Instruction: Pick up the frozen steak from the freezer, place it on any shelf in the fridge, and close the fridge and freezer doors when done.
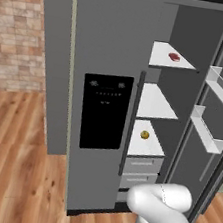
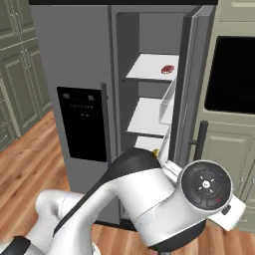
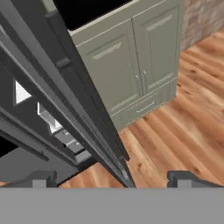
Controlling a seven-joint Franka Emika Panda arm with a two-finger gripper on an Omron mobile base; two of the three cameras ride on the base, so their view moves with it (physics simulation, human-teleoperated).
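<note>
Your arm: glossy white rounded shells, dark grey joint bands, a round dark end cap with small coloured marks, pincer with two small dark tips

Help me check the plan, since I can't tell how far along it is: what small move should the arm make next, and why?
Probably push the open door toward shut. The frozen steak lies on the top shelf of the open compartment, the dispenser door looks closed, and the open gripper sits at the open door's edge, holding nothing.
</note>
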